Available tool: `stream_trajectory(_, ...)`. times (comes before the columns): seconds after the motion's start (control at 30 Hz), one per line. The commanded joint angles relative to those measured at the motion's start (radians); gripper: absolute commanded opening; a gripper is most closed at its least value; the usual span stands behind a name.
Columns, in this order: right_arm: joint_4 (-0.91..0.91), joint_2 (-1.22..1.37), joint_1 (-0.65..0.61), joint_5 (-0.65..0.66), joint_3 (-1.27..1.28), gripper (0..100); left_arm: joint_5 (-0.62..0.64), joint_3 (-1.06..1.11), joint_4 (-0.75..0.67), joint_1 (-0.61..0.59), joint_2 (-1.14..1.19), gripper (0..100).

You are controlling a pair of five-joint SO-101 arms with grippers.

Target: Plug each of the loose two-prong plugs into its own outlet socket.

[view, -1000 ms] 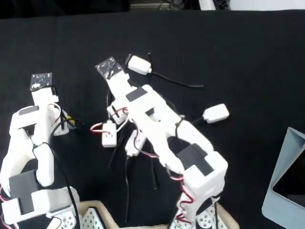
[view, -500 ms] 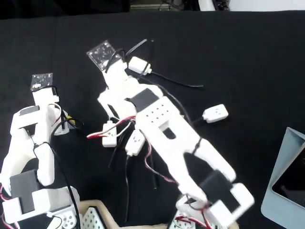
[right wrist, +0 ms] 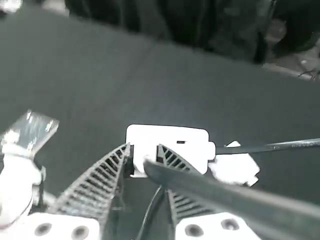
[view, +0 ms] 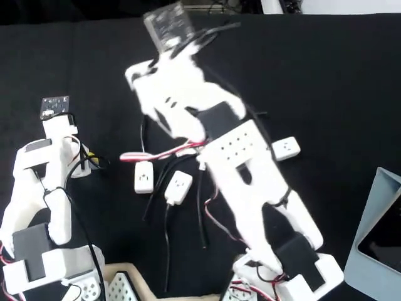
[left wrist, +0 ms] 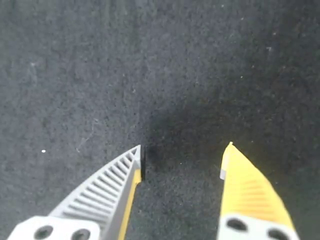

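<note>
I read the white plug [right wrist: 185, 145] seated between the fingers of the right gripper [right wrist: 142, 152], which pinch its near edge. The left gripper [left wrist: 185, 150] has its fingers spread wide above the bare bench [view: 326, 75], gripping nothing. Two outlet sockets [view: 143, 177] [view: 177, 187] lie side by side mid-bench, and a third socket [view: 286, 148] lies at their 3 o'clock, well apart.

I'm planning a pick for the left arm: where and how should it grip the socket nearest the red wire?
Probably by its two long sides, coming straight down. The socket lies flat, face up, a narrow rectangle, so the open left pincer could span its width. Keep clear of the second socket beside it.
</note>
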Motion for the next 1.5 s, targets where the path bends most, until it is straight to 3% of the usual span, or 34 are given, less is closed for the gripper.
stream_trajectory(0.0, -0.008, -0.045, 0.051, -0.015, -0.079, 1.1, 0.009, 0.001, -0.017, -0.007, -0.032, 26)
stream_trajectory(0.2, -0.178, 0.027, 0.176, -0.011, -0.007, 1.1, 0.008, 0.012, -0.018, -0.007, -0.032, 26)
stream_trajectory(0.53, -0.503, 0.420, 0.327, 0.072, -0.005, 1.2, 0.006, 0.012, -0.018, -0.007, -0.032, 26)
stream_trajectory(0.63, -0.508, 0.513, 0.347, 0.078, -0.062, 1.3, 0.006, 0.012, -0.018, -0.007, -0.032, 26)
stream_trajectory(0.83, -0.285, 0.687, 0.390, 0.025, -0.308, 12.2, 0.006, 0.012, -0.018, -0.007, -0.032, 26)
stream_trajectory(1.13, 0.133, 0.722, 0.362, -0.015, -0.587, 10.0, 0.006, 0.012, -0.018, -0.007, -0.032, 26)
stream_trajectory(1.47, 0.629, 0.630, 0.247, -0.011, -0.631, 10.0, 0.006, 0.012, -0.018, -0.007, -0.032, 26)
